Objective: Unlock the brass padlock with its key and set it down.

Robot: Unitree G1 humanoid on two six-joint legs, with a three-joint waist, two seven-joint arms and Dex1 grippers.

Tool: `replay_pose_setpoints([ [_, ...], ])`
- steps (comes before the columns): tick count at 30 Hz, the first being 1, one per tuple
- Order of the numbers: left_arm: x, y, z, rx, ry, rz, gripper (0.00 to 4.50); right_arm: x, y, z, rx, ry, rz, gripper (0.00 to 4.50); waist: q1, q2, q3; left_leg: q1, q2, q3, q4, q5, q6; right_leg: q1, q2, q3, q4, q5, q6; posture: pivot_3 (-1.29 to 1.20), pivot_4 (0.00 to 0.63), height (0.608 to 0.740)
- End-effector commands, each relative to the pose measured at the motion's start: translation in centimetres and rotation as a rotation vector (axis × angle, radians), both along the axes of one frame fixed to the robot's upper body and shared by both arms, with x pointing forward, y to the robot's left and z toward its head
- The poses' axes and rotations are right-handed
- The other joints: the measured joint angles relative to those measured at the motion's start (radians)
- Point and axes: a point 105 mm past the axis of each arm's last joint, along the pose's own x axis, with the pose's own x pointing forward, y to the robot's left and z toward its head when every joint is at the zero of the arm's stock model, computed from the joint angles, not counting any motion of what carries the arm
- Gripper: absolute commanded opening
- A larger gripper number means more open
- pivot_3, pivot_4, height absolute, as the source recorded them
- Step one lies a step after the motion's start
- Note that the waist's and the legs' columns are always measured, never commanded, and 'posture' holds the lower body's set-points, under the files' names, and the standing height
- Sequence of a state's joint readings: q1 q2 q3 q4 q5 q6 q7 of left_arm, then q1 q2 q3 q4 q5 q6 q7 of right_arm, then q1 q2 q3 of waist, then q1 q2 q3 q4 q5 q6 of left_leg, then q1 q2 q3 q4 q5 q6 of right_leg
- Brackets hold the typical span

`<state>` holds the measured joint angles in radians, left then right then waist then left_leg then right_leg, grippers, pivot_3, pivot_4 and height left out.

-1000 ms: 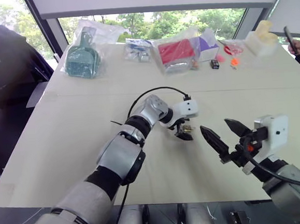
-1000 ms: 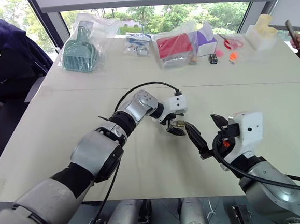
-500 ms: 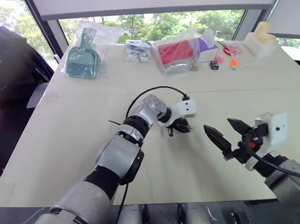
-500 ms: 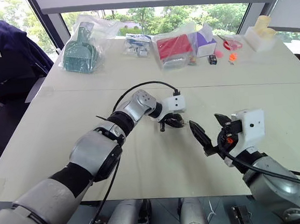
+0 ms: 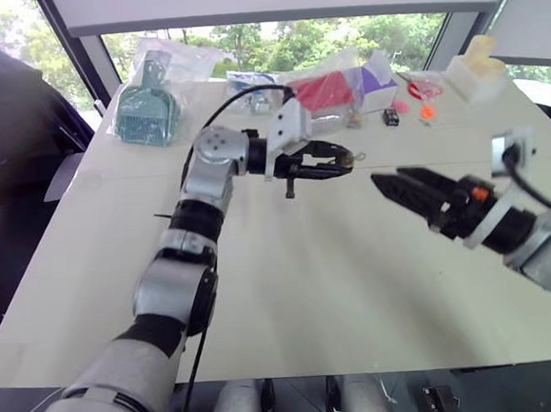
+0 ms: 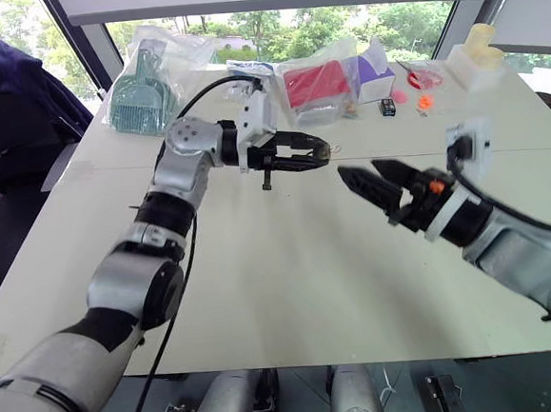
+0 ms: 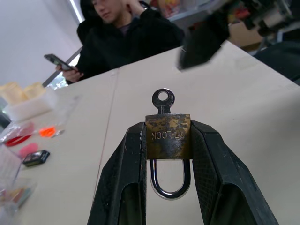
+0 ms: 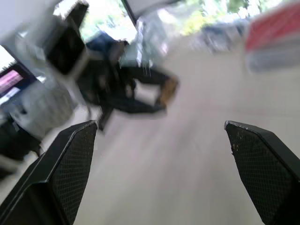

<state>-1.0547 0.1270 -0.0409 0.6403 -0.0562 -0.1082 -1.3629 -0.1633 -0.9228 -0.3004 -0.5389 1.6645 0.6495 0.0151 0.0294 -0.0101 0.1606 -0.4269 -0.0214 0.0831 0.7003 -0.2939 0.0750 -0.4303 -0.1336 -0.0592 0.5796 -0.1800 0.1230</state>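
Because the key (image 7: 163, 100) must be turned by the other arm, the brass padlock (image 7: 168, 136) is held above the worktop (image 5: 356, 257), clamped by its body between the left gripper (image 7: 167, 140)'s closed fingers — key outward, toward three o'clock. Facing it, the right gripper (image 5: 410, 188) waits with fingers spread wide, empty — seemingly ready to pinch it.

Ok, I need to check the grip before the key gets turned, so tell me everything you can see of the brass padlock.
The brass padlock is a small, worn, yellowish block with tarnished patches and stamped lettering on its face. A thin silvery shackle loops from one end, seated in the body as far as can be seen. A silvery key with a round holed head sticks out of the other end. The left hand clamps the body between its two black fingers, held above the table, key pointing away from the wrist.
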Motion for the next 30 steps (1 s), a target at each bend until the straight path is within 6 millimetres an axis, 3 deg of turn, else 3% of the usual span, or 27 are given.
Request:
replay_pose_setpoints([
  [1,-1.9,0.1,2.2,-0.025,-0.174,0.022,0.73,0.7,1.0,0.6,0.056,0.004,0.058,4.50,0.002,0.000,0.000,0.000,0.000,0.000,0.000,0.000,0.000,0.000,0.000,0.000,0.000,0.000,0.000,0.00,0.150,0.735],
  [7,-3.2,0.0,2.8,-0.055,-0.252,0.066,0.73,1.2,2.3,0.1,0.065,0.034,0.116,4.50,0.011,0.001,0.000,0.000,-0.001,0.000,0.000,0.000,0.000,0.000,-0.001,0.000,0.000,0.001,-0.003,0.00,0.150,0.735],
  [12,-3.6,0.0,2.5,-0.049,-0.266,0.056,0.73,1.6,2.3,0.0,0.094,0.041,0.109,4.50,0.008,0.001,0.000,0.000,-0.001,0.001,0.000,0.000,0.000,0.000,0.000,-0.001,0.000,0.002,-0.003,0.00,0.150,0.735],
  [15,-3.7,0.0,2.5,-0.049,-0.269,0.056,0.73,1.6,2.3,0.3,0.138,0.030,0.114,3.64,0.008,0.001,0.000,0.000,-0.001,0.001,0.000,0.000,0.000,0.000,0.001,-0.001,0.000,0.002,-0.003,0.00,0.150,0.735],
  [22,-3.3,0.5,2.5,-0.045,-0.287,0.075,0.73,1.2,2.2,0.3,0.166,0.045,0.112,0.03,0.009,0.002,0.000,0.000,-0.001,0.001,0.000,0.000,0.000,0.000,0.002,-0.001,0.000,0.002,-0.003,0.00,0.150,0.735],
  [25,-3.2,0.7,2.5,-0.044,-0.303,0.078,0.73,1.2,2.1,0.0,0.154,0.053,0.099,0.03,0.007,0.002,0.000,0.000,-0.001,0.001,0.000,0.000,0.000,0.000,0.002,-0.001,0.000,0.002,-0.003,0.00,0.150,0.735],
  [28,-3.4,0.8,2.5,-0.043,-0.347,0.081,0.73,1.2,2.2,-0.3,0.143,0.060,0.097,0.80,0.008,0.002,0.000,0.000,-0.001,0.001,0.000,0.000,0.000,0.000,0.002,-0.001,0.000,0.002,-0.003,0.00,0.150,0.735],
  [30,-3.4,0.7,2.6,-0.048,-0.361,0.083,0.73,1.2,2.2,-0.4,0.141,0.062,0.096,1.92,0.008,0.002,0.000,0.000,-0.001,0.001,0.000,0.000,0.000,0.000,0.002,-0.001,0.000,0.002,-0.003,0.00,0.150,0.735],
])
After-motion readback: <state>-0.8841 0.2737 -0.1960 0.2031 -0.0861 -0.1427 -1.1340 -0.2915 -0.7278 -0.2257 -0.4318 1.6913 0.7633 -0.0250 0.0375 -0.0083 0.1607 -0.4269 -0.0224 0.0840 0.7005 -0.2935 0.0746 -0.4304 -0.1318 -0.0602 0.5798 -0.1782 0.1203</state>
